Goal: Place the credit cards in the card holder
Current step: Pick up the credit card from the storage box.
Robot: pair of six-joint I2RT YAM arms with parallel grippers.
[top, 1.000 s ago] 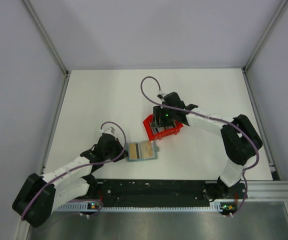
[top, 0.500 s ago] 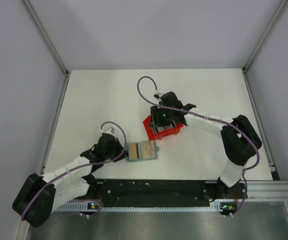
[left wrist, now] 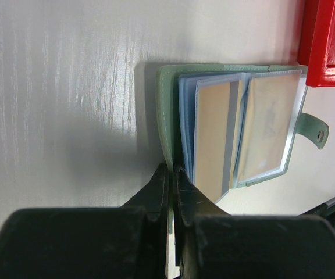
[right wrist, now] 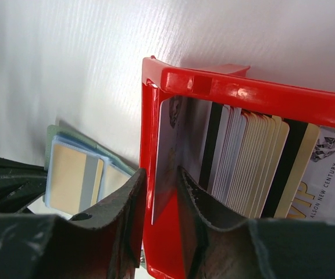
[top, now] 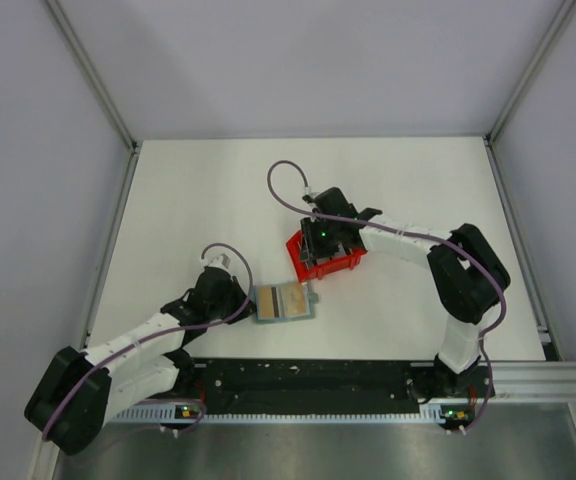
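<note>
Left tool [left wrist: 170, 174] first: its jaws are pressed together on the near edge of the card holder [left wrist: 166, 99], pinching the grey-green cover where it lies on the white bench [left wrist: 57, 87]. The card holder is spread open and flat, with the light blue sleeves facing up. I see a tan card [left wrist: 214, 136] in one sleeve and a paler one [left wrist: 267, 125] in the sleeve next to it. The snap tab [left wrist: 314, 129] sticks out from the edge opposite my grip.

From above, the holder sits near the front of the bench between the two arms. The red bin [right wrist: 243, 90] is just beside its far right corner.

Now the right tool [right wrist: 161, 174]: it hangs over the left end of the bin, pointing down into it. One finger [right wrist: 129, 209] is outside the red wall. The other [right wrist: 193, 203] is inside, behind a whitish card [right wrist: 167, 139] standing on edge against that wall. So wall and card both sit in the narrow gap between the jaws, and I cannot tell whether they are actually biting.

The other cards [right wrist: 255, 157] stand on edge in a tight pack filling the bin. They are mostly tan, and a couple show a dark stripe.
</note>
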